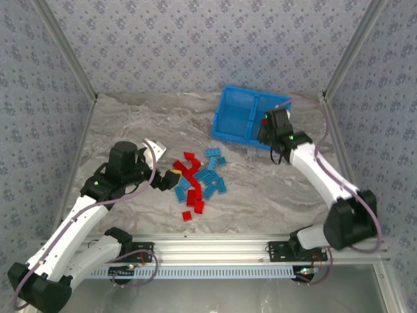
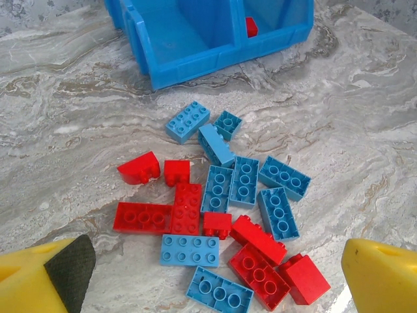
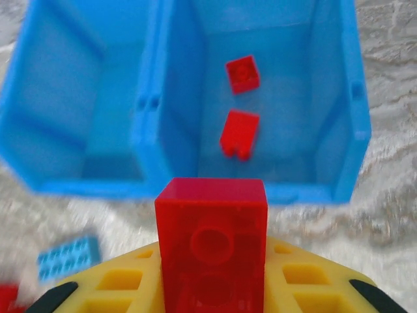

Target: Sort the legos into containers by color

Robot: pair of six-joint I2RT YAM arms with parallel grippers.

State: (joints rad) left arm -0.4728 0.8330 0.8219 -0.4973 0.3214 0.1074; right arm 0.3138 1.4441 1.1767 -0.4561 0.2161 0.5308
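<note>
Progress is pretty early here, honestly. Starting on the left: the left pincer (image 1: 168,177) is spread as wide as it goes with nothing in it. Its yellow fingers (image 2: 39,280) frame the pile (image 2: 228,215) of legos, which sits on the marble table (image 2: 365,130) right in front of the tips. The pile is a jumble of red and light blue, roughly half and half, many pieces touching, none of it sorted. Not one blue brick (image 2: 187,121) has gone anywhere, as far as I can see.

Moving right, the blue bin (image 1: 234,114) sits beyond the pile from the left pincer. The right pincer (image 1: 266,124) hovers at the bin's near wall, pinched narrow on a red brick (image 3: 212,238). The compartment straight ahead of its tips already has two red bricks (image 3: 242,74) lying in it. The other compartment (image 3: 65,98), off to that pincer's left, looks bare from what I can see.

My read: two reds are in and a third looks about ready to drop. Basically the whole pile is left to do, every blue included, and the blue side hasn't been started.
</note>
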